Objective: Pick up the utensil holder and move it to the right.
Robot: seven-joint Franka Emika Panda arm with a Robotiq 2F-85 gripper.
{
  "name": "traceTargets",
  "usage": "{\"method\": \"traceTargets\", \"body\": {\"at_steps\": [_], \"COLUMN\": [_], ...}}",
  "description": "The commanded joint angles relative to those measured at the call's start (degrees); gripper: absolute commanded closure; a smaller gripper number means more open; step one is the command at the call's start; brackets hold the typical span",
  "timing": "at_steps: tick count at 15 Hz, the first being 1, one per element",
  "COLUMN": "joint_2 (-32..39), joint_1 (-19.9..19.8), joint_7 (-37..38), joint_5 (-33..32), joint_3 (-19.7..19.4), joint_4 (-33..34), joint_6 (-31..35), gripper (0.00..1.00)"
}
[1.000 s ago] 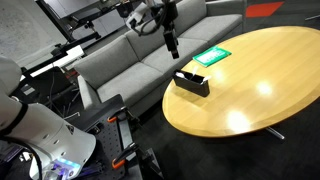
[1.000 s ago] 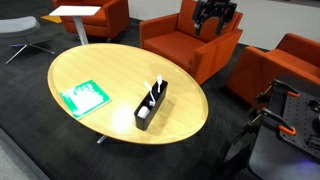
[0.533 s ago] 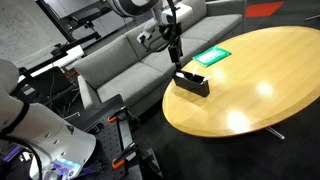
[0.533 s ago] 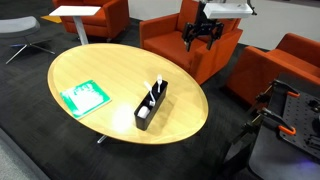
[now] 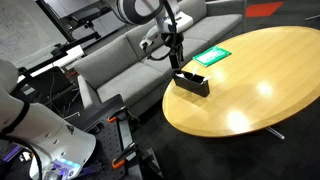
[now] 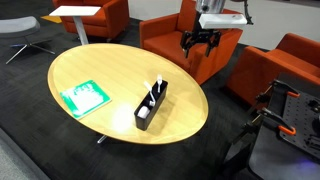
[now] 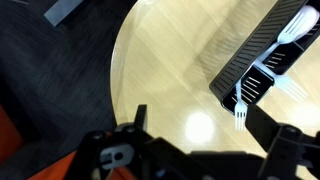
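Note:
The utensil holder is a low black box with white plastic utensils in it. It sits near the edge of the round wooden table in both exterior views, holder and table. In the wrist view the holder lies at the upper right with a white fork sticking out. My gripper hangs in the air above and just off the table edge near the holder, also in an exterior view. Its fingers are spread apart and hold nothing.
A flat green-and-white card lies on the table beyond the holder, also in an exterior view. A grey sofa stands beside the table; orange armchairs stand behind it. Black stands are near the robot base.
My gripper has come down and moved closer to the table edge and the utensil holder. The holder and the card have not moved.

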Motion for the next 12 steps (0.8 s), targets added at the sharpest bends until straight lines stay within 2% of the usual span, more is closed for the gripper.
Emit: {"method": "traceTargets", "body": {"at_steps": [1, 4, 6, 9, 12], "joint_2": [6.2, 10.5, 13.9, 18.9, 23.2], "joint_1": [0.7, -0.6, 0.5, 3.4, 4.3], "joint_7": [-0.1, -2.7, -2.2, -0.4, -0.1], "joint_5": [7.9, 17.4, 21.1, 21.4, 21.6], "joint_3": [1.6, 5.6, 6.7, 4.5, 3.3], "joint_4": [1.4, 1.9, 2.8, 4.9, 7.8], "joint_6": [7.1, 14.4, 19.4, 24.9, 26.7], "gripper": [0.0, 0.0, 0.0, 0.0, 0.0]}}
